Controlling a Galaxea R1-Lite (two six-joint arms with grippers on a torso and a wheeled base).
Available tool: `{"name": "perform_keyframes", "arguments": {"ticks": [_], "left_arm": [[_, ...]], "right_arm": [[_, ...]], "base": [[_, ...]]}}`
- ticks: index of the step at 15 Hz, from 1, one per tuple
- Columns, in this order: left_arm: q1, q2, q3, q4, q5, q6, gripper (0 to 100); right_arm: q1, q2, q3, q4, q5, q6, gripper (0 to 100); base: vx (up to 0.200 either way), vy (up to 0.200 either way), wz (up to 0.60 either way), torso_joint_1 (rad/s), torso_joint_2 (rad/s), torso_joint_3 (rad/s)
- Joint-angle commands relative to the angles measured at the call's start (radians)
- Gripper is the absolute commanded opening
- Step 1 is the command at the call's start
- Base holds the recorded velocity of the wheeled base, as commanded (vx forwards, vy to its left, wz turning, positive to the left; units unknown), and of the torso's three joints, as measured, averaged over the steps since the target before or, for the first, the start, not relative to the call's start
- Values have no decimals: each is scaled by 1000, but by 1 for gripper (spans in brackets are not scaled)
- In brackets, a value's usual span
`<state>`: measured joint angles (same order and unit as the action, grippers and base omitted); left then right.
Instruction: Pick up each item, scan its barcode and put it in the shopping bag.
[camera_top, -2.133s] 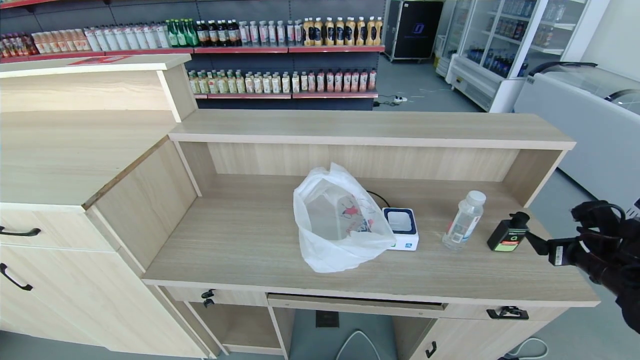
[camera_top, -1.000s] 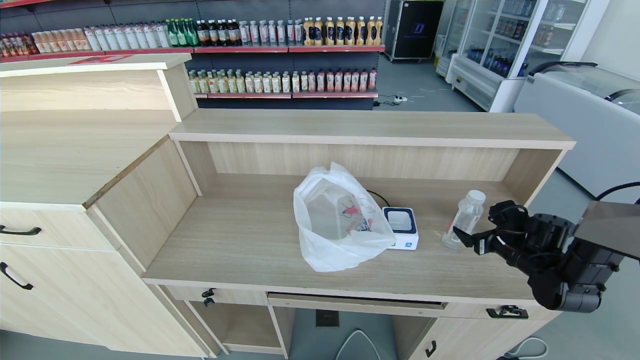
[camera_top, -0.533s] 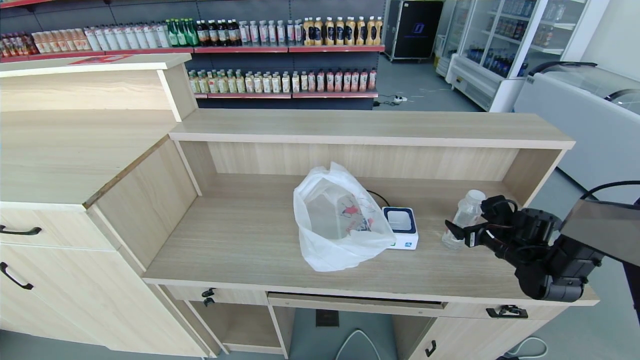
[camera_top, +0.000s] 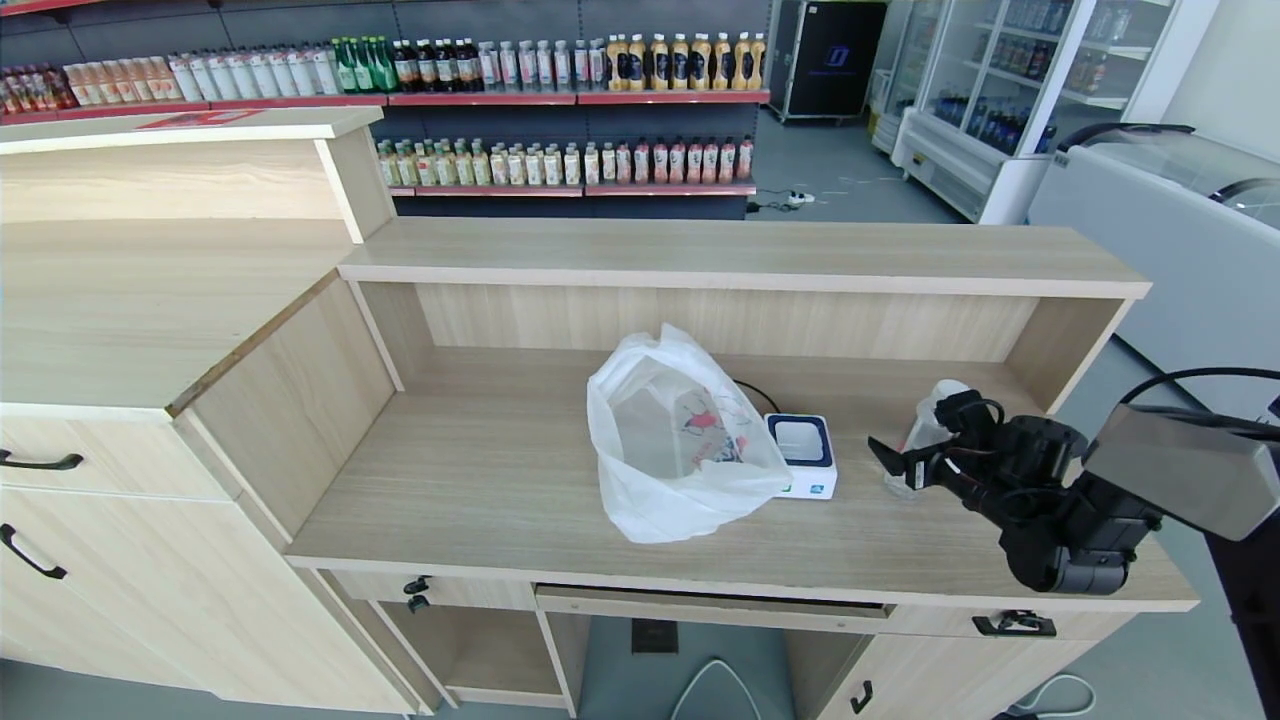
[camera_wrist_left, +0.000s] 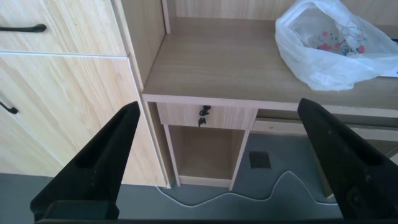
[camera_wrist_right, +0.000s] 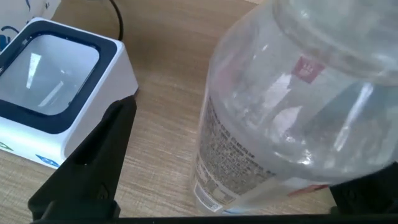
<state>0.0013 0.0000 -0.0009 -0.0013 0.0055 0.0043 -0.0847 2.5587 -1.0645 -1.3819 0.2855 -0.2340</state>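
We are looking down on a pale wooden counter (camera_top: 480, 480) with a raised ledge along its far side. Behind it, shelves (camera_top: 560, 100) of bottled drinks are lining the wall, with glass-door fridges (camera_top: 1010, 70) and a chest freezer (camera_top: 1180, 200) standing off to the right.

A white shopping bag (camera_top: 680, 440) is sitting open near the middle of the counter, and a small white scanner (camera_top: 803, 455) is standing just beside it on the right. We are finding the clear water bottle (camera_top: 930, 420) upright on the counter, right of the scanner.

The right gripper (camera_top: 900, 458) is reaching in low at the bottle with its jaws spread, one on each side of it. In the right wrist view one finger (camera_wrist_right: 93, 168) is standing apart from the bottle; we cannot tell whether the other is touching.

The left gripper (camera_wrist_left: 219, 106) is hanging wide apart and holding nothing, out in front of the counter over the grey floor (camera_wrist_left: 205, 208).
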Motion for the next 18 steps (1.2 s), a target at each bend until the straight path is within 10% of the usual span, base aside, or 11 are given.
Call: {"name": "perform_keyframes", "arguments": {"ticks": [1, 14, 15, 18], "left_arm": [[0, 0, -1, 0, 1, 0, 100], [0, 0, 1, 0, 1, 0, 100], [0, 0, -1, 0, 1, -1, 100], [0, 0, 1, 0, 1, 0, 100]], "right_arm": [[2, 23, -26, 0, 0, -1, 100], [6, 78, -123, 6, 132, 22, 100], [5, 77, -124, 6, 132, 22, 0], [-10, 71, -121, 6, 129, 22, 0]], "base": [[0, 0, 0, 0, 0, 0], [0, 0, 0, 0, 0, 0], [0, 0, 0, 0, 0, 0], [0, 0, 0, 0, 0, 0]]}}
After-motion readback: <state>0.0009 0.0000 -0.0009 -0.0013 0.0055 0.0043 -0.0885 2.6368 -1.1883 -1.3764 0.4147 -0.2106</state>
